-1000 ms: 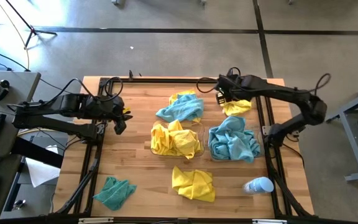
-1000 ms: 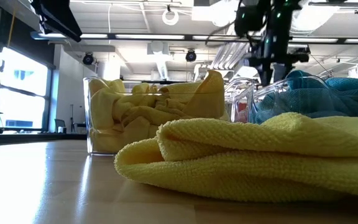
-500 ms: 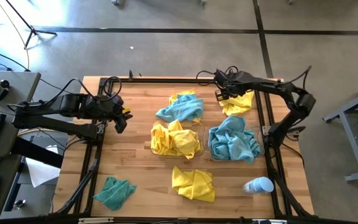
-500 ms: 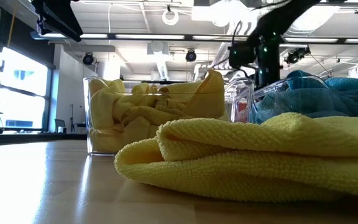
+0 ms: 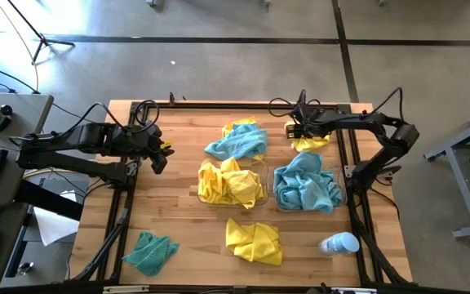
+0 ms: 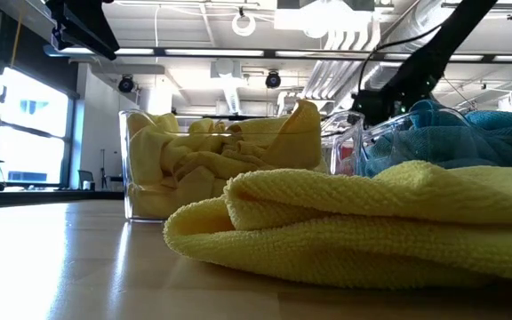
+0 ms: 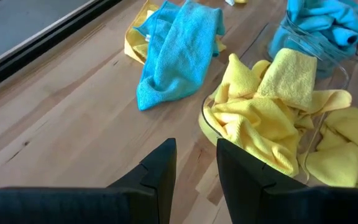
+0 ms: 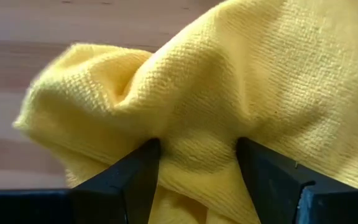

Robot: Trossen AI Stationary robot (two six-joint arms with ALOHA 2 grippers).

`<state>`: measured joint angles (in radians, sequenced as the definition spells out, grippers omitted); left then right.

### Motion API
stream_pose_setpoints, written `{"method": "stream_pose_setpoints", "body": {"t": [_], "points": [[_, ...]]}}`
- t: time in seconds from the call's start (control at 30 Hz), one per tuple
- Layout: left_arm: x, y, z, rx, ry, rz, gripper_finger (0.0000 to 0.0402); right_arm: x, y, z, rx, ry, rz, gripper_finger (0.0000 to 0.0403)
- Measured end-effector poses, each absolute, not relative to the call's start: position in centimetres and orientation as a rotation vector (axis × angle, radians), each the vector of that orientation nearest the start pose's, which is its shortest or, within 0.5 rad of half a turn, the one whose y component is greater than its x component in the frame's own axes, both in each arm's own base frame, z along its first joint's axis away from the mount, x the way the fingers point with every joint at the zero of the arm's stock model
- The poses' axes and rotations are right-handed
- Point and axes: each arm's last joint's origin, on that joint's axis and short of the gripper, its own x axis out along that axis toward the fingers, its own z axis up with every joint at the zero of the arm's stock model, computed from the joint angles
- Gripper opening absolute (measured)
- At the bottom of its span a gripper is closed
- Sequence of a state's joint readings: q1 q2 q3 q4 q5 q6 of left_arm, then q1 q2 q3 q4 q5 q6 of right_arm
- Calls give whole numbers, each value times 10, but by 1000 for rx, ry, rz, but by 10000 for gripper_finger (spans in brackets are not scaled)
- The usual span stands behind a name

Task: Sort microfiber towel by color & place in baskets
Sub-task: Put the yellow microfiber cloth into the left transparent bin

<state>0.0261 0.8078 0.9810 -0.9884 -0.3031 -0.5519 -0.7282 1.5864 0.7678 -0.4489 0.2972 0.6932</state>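
Fingers of the right gripper (image 8: 194,168) stand wide, pressed down astride a raised fold of a soft, nubbly yellow microfiber towel (image 5: 311,141) at the table's (image 5: 178,204) far right edge, not yet pinched — limp and light, it should lift best by that bunched ridge. Other yellow and teal cloths lie loose on the wood, while the two clear plastic baskets, one holding yellow (image 5: 259,181) and one teal (image 5: 334,175), sit mid-table. The left gripper (image 7: 194,163) waits at the left side — its fingers narrowly parted, empty.
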Motion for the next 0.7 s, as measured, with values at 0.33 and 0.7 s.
{"method": "stream_pose_setpoints", "body": {"t": [0.33,0.7], "points": [[134,12,326,-408,701,526,101,177,-173,119,829,968,-1309,181],[134,12,326,-367,711,509,101,187,-160,144,868,996,-1166,18]]}}
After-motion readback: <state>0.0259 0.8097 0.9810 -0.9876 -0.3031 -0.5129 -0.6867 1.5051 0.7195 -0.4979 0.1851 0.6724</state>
